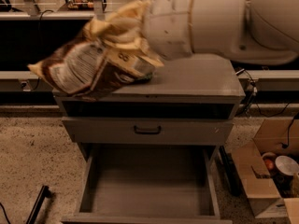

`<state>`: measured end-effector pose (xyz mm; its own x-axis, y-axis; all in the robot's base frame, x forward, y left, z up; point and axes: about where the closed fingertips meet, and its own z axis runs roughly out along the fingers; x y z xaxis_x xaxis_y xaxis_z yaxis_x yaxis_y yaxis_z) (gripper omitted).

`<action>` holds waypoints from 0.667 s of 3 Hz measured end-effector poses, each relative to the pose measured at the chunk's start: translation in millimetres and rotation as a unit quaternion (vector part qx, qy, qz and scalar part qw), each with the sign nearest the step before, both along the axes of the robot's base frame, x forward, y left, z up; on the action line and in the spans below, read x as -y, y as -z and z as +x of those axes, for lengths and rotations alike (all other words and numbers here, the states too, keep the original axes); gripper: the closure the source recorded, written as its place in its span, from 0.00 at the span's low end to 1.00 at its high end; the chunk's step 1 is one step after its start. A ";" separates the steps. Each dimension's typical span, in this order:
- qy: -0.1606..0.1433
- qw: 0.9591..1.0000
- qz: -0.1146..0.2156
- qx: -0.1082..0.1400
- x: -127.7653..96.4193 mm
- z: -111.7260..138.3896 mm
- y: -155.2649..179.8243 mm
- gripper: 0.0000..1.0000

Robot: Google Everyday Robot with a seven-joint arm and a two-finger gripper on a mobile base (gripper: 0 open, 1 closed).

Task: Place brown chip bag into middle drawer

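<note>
Half done, by my read. End effector (140, 31) sits at 11 o'clock in the view, pinching the yellow-tan end of the brown chip bag (88, 71). Bag is off the bench (196, 80), hanging in the air by its yellow-tan end, about 10 o'clock. Middle drawer (149, 190) at 6 o'clock is pulled open, floor bare. Left to do: bring the bag down over the drawer and release.

- Grey cabinet's tabletop (196, 80): flat; only the right part is in view, the left is hidden behind the brown chip bag (93, 66).
- Gripper (140, 36): over the tabletop's left side, clamped on the bag's yellow-tan end.
- Speckled floor (28, 157): carries the cabinet, with an open cardboard box (252, 164) to its right and a black bar (37, 204) at lower left.
</note>
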<state>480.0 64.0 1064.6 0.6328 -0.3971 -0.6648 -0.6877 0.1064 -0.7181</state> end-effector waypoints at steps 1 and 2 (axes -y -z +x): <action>0.055 0.997 -0.036 -0.051 52.1 -18.6 47.7 1.00; 0.101 0.988 -0.076 -0.093 93.3 -26.1 87.5 1.00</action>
